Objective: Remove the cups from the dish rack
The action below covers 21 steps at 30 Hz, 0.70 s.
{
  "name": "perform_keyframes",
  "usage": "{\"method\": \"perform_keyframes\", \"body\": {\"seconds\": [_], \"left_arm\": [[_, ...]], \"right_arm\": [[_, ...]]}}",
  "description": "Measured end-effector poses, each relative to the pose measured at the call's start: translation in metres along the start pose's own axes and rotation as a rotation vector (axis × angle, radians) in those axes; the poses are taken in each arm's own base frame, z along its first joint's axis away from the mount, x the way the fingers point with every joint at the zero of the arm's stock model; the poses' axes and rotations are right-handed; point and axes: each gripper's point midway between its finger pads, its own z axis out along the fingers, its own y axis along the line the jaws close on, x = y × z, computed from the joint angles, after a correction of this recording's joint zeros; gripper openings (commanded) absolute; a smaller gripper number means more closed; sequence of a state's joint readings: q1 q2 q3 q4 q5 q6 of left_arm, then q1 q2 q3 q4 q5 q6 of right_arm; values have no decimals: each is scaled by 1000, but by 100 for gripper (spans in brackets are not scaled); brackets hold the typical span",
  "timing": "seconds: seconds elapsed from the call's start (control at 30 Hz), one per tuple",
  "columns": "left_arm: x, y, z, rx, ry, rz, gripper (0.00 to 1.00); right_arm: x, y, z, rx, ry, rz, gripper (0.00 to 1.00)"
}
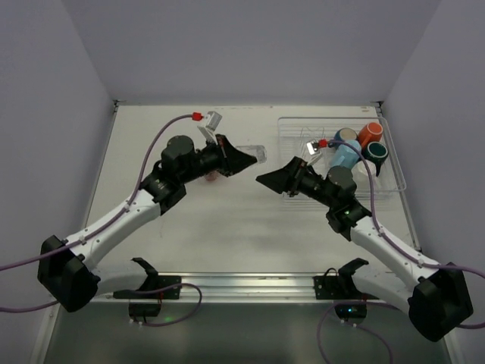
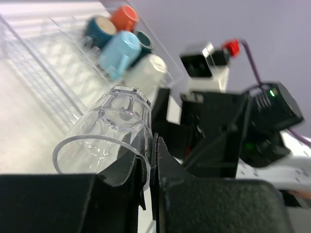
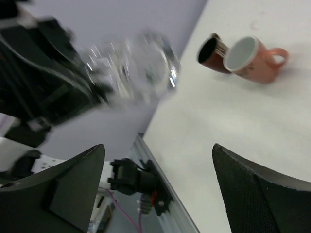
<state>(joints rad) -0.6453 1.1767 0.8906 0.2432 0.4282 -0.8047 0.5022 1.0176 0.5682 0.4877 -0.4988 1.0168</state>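
Gripping the clear glass tumbler (image 2: 114, 131) by its rim, left gripper (image 2: 146, 162) clenched, held above mid-table; long axis near level, base toward dish rack (image 1: 394, 186). Right gripper (image 1: 265, 179) released, empty, just beside the glass. Rack: five cups (image 2: 119, 53). Table (image 1: 227, 227): two on their sides, salmon-pink mug (image 3: 252, 58), dark mug (image 3: 210, 52).

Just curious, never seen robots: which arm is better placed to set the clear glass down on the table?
Left: the left tool is shut on the glass above the table; the right tool stands open and empty.

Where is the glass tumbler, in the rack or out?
Out. The left gripper grips the glass tumbler by its rim, apart from the dish rack.
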Motion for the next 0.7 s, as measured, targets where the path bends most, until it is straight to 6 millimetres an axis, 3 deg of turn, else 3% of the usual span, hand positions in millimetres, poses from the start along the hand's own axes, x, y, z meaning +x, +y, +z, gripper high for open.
{"method": "perform_keyframes", "body": {"seconds": [0.1, 0.23, 0.33, 0.5, 0.6, 0.7], "left_arm": [[-36, 13, 18, -155, -8, 125, 0], [-50, 46, 36, -321, 46, 226, 0], [-36, 91, 49, -471, 158, 271, 0], [7, 162, 56, -689, 365, 309, 0], [25, 188, 54, -780, 463, 332, 0], [32, 202, 56, -827, 517, 351, 0]], "right_arm": [[3, -21, -10, 125, -5, -48, 98], [-9, -33, -31, 259, -73, -146, 98], [-19, -35, -50, 328, -132, -216, 98], [-27, -40, -74, 411, -189, -282, 98], [-27, -43, -83, 439, -202, -304, 98], [-25, -49, -88, 462, -200, -315, 98]]}}
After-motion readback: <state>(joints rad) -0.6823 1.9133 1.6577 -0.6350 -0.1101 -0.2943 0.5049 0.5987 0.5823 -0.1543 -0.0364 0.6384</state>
